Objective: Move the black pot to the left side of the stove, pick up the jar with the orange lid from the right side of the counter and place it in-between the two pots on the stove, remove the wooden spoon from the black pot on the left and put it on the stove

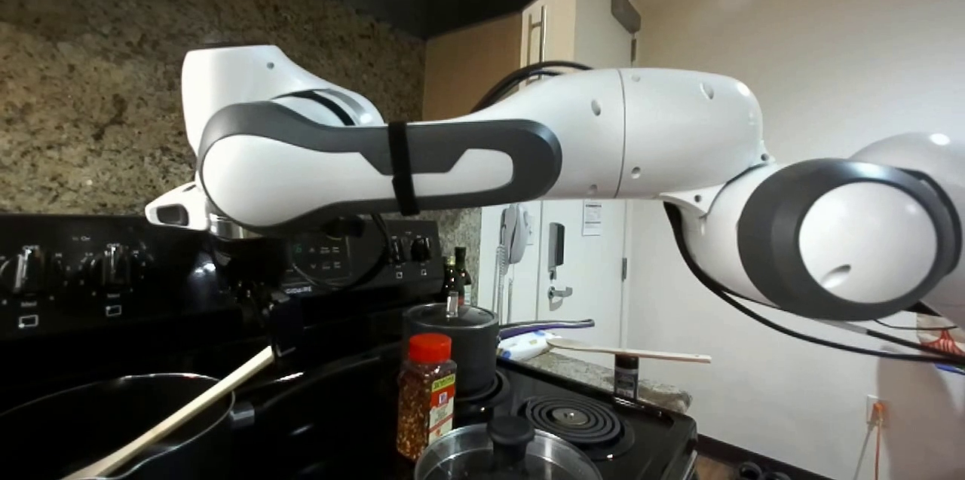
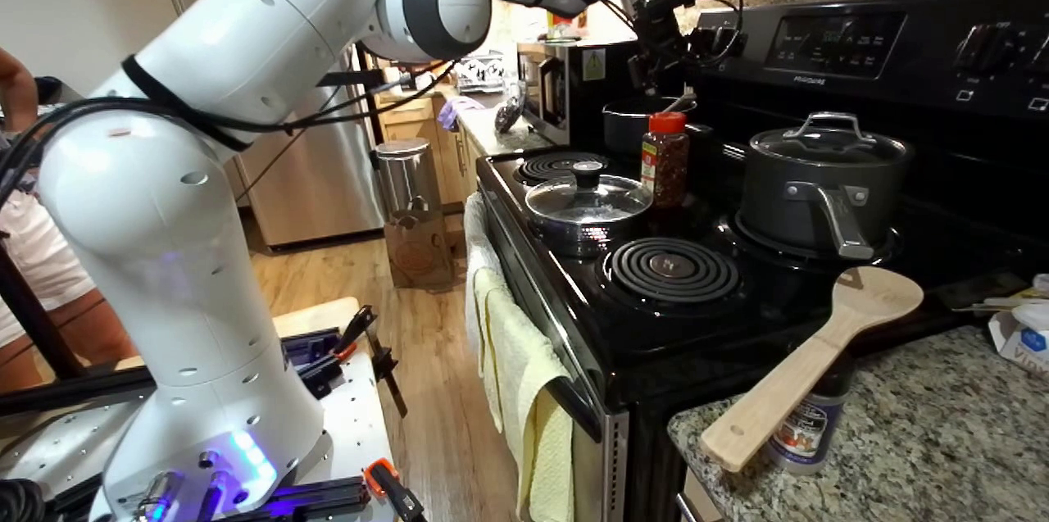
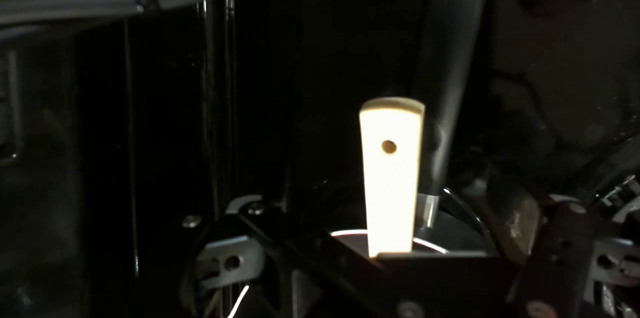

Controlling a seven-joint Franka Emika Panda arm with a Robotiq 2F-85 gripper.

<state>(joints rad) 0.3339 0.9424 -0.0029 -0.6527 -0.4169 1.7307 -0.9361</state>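
Note:
On the stove point(image 2: 721, 333), the black pot point(image 1: 215, 438) stands at the far end from the counter in an exterior view point(image 2: 627, 133). The wooden spoon point(image 1: 177, 416) leans out of it, handle end up. In the wrist view the bright spoon handle point(image 3: 391, 183) rises between my spread fingers; its lower part is hidden behind the gripper's body. My gripper point(image 1: 283, 329) hangs open at the handle's end, pointing down. Upright between the black pot and the grey lidded pot point(image 2: 819, 194) is the jar with the orange lid point(image 2: 665, 160).
A glass-lidded pan point(image 2: 586, 215) sits at the stove's front, beside a coil burner point(image 2: 672, 270). On the granite counter point(image 2: 926, 432), a second wooden utensil point(image 2: 819, 358) rests across a spice jar point(image 2: 807, 428). The knob panel point(image 1: 113, 269) stands close behind the gripper.

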